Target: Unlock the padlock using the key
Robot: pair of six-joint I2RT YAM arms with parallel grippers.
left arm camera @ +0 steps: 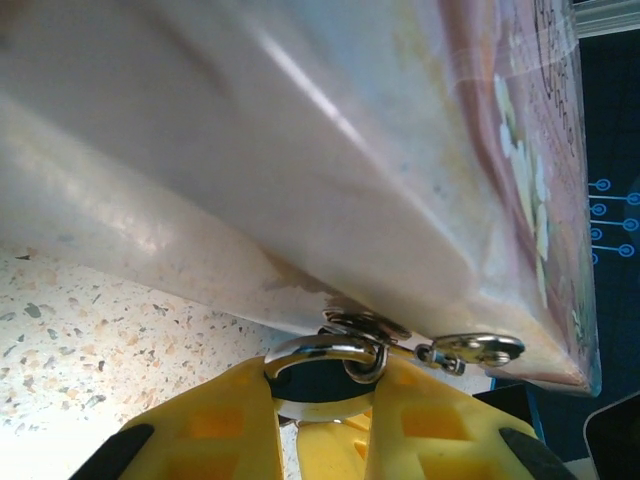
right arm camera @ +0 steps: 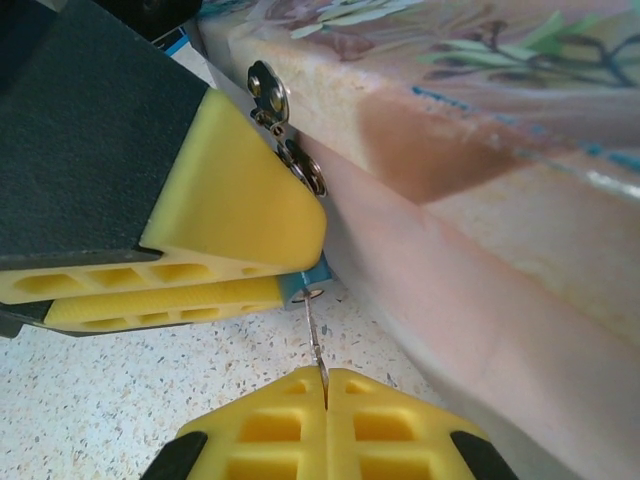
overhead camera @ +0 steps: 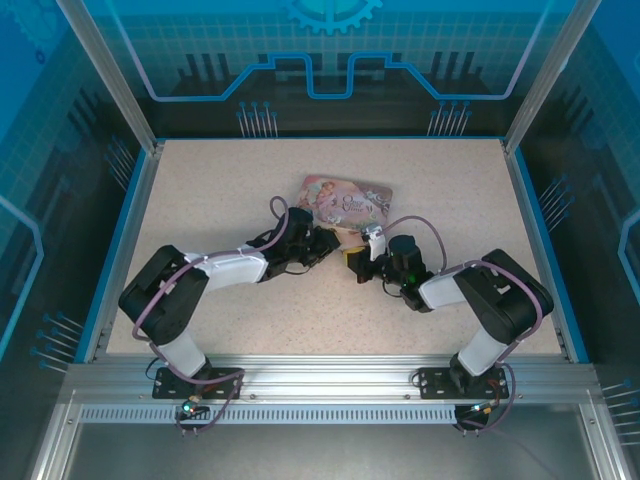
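two robot arms are bolted at the near edge of a speckled beige desk (overhead camera: 200,190), the left arm (overhead camera: 215,270) and the right arm (overhead camera: 480,285) both bent inward toward the middle. nearest the bases, the right pincer (right arm camera: 325,400) is closed, its yellow fingers pressed together on the key (right arm camera: 317,345), a thin metal sliver standing out from the fingertips. the key's tip is met by the bottom face of the padlock (right arm camera: 312,282), a small blue-teal corner of which is seen beneath yellow fingers; how deep the key is seated cannot be told. the padlock is clamped by the left pincer (left arm camera: 320,430), closed on its body well above the desk, so that much of the body is hidden. the silver shackle (left arm camera: 318,348) is left showing past the fingertips and appears hooked through a small metal hasp (left arm camera: 365,325). the hasp is fixed to the near side of a pink decorated tin (overhead camera: 345,200), whose wall stands directly behind the padlock and crowds both pincers. a second metal fitting (left arm camera: 480,350) is seen just beside the hasp. beyond the tin, bare desk is bounded by a blue rim (overhead camera: 330,140) and translucent blue panels (overhead camera: 330,60).
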